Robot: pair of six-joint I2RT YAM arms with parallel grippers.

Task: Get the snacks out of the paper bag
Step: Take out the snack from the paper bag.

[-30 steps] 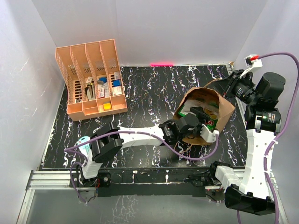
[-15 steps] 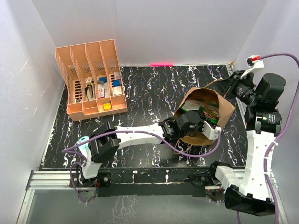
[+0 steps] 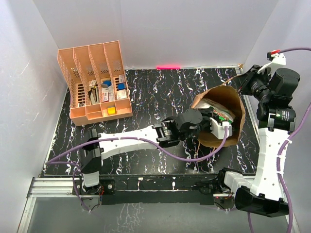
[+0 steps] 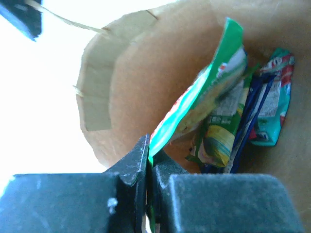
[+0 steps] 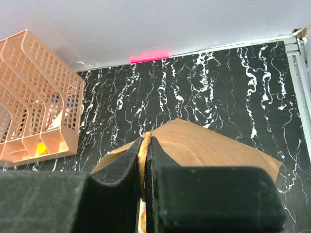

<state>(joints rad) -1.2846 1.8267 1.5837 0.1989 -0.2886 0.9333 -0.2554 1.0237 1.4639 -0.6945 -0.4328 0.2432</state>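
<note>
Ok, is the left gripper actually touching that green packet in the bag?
Touching. The left wrist view shows the left gripper shut on the lower corner of the green packet, inside the paper bag.

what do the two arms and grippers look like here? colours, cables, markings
Left arm and right arm: white shell links, black joint housings. A purple cable trails loose along each. A white bracket with a red tip sits at the right wrist. Left gripper and right gripper: matte black, blocky fingers tapering to wedges.

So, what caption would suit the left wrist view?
Left gripper pinches a green snack packet inside the brown paper bag.
</note>
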